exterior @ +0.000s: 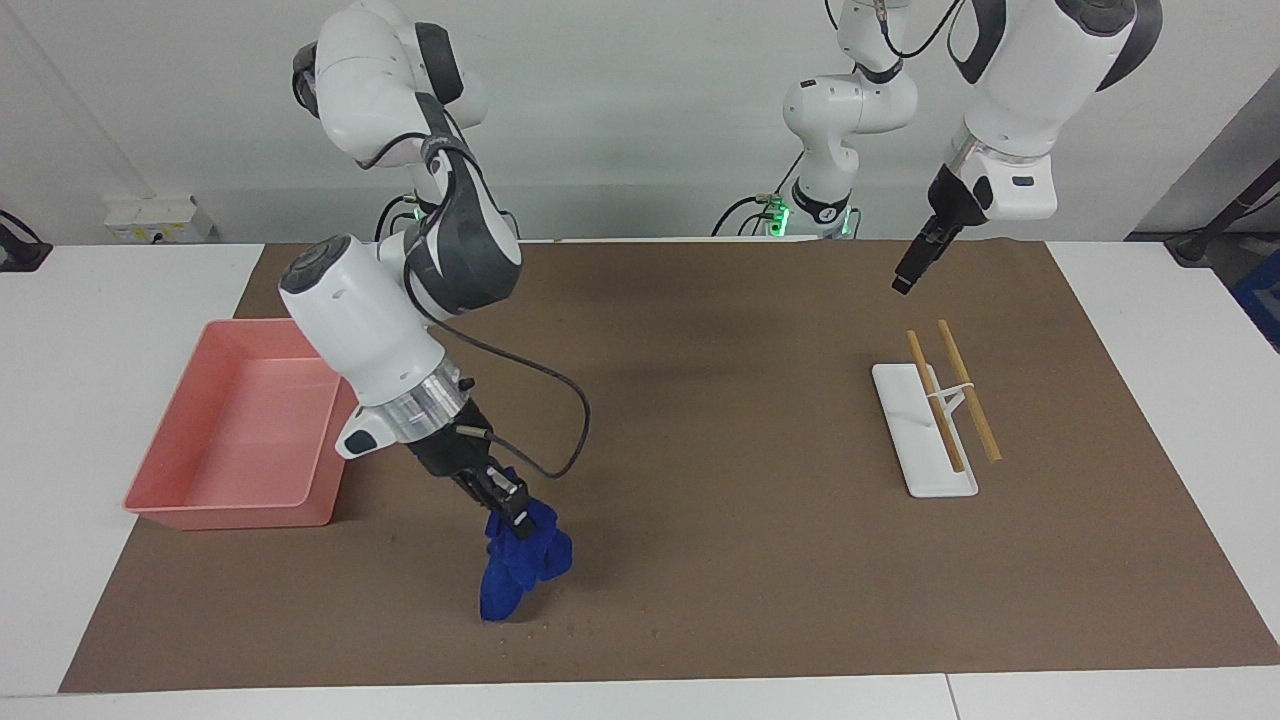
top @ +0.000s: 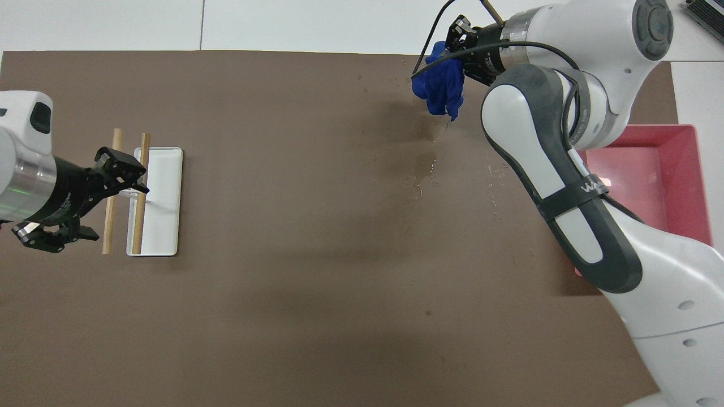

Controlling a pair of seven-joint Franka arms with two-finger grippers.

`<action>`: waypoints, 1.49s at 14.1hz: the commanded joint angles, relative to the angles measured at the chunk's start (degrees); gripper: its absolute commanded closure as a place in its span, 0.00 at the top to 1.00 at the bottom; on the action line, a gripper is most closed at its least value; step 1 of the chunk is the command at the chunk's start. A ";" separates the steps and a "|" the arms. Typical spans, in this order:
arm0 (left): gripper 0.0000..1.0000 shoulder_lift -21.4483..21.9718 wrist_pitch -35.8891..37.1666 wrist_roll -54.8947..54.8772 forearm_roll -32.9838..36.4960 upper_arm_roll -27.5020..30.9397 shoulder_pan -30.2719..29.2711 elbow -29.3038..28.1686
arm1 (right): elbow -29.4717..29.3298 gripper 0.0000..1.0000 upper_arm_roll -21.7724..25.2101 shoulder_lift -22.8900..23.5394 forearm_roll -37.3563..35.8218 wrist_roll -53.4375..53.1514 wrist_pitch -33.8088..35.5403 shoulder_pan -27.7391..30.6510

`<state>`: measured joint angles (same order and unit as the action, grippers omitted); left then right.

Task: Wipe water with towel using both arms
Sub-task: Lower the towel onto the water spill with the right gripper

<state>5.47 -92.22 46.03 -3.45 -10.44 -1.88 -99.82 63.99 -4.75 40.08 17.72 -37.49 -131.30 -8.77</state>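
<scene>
The right gripper (exterior: 508, 503) is clamped on the top of the towel (exterior: 522, 560), its fingers closed into a bunched fold of the blue cloth, which hangs down from them with its lowest tip at or just above the brown mat (exterior: 700, 480); whether it touches cannot be told. In the overhead view this gripper (top: 459, 48) sits over the part of the mat farthest from the robots, and the water (top: 424, 165) shows as a darker damp blotch with scattered specks on the mat, nearer to the robots than the hanging towel (top: 440, 85) and apart from it. The pink tray (exterior: 240, 430) lies just beside the right arm's wrist, toward that arm's end of the table. The left gripper (exterior: 912, 270) waits in the air with its fingers parted and nothing between them, over the mat near the white rack (exterior: 920, 440) with two wooden sticks (exterior: 968, 390)
</scene>
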 commanded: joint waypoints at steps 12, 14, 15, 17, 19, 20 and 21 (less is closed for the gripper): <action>1.00 1.82 1.70 -27.23 6.88 -0.46 -2.69 -1.69 | 7.36 0.00 -0.52 8.26 -7.26 12.09 -13.89 -0.28; 1.00 2.70 0.39 -28.62 6.88 -0.37 -2.78 -3.70 | 11.39 0.00 -0.52 7.38 -7.26 12.09 -16.34 -0.37; 1.00 2.44 -0.93 -32.20 6.79 -0.20 -2.87 -3.37 | 14.11 0.00 -0.61 6.59 -7.09 12.09 -18.01 -0.37; 1.00 1.30 -3.13 -35.74 6.70 4.00 -1.21 -2.05 | 18.34 0.00 -0.70 5.01 -6.83 12.00 -18.73 -0.45; 1.00 -3.25 -1.22 -35.75 6.87 8.39 4.30 4.16 | 21.86 0.00 -0.78 3.60 -6.12 11.48 -18.73 -0.54; 1.00 -5.45 -0.16 -35.75 6.88 10.77 7.21 6.89 | 23.53 0.00 -0.78 2.81 -6.04 11.39 -18.73 -0.72; 1.00 -6.69 0.37 -35.75 6.79 12.62 9.07 8.66 | 25.20 0.00 -0.87 2.20 -6.03 10.95 -18.99 -0.98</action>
<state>3.59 -93.88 10.43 2.42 -1.74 1.86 -97.42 79.81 -5.18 44.52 11.84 -26.46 -150.78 -9.70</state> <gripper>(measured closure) 0.000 0.912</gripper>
